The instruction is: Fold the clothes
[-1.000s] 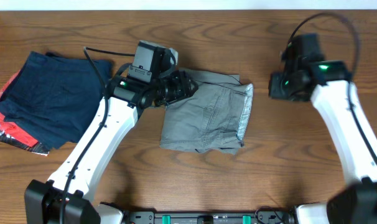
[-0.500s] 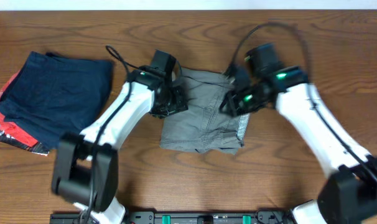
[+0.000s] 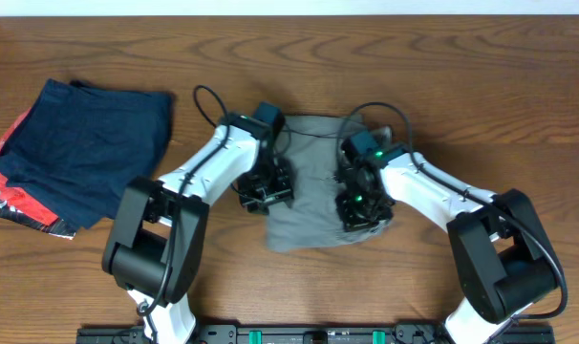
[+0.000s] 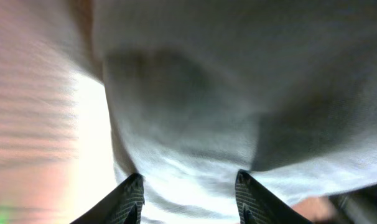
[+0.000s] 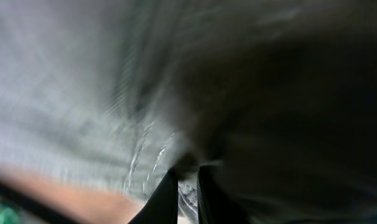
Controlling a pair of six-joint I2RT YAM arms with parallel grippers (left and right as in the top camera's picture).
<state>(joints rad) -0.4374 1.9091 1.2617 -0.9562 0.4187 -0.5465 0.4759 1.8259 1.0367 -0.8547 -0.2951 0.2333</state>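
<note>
grey shorts [image 3: 313, 205] look soft, limp, light; best gripped at edges | left pincer [image 4: 190, 193] half open over them | right pincer [image 5: 187, 186] pinching them

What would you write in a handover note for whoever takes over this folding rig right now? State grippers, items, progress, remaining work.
Left gripper: open, astride the grey shorts at their left edge.
Right gripper: seems shut on their right side; view blurred.
Shorts: mid-table, rumpled, fold unfinished.
Left to do: finish the fold, flatten, release.
Navy garment lies aside, far left.
</note>
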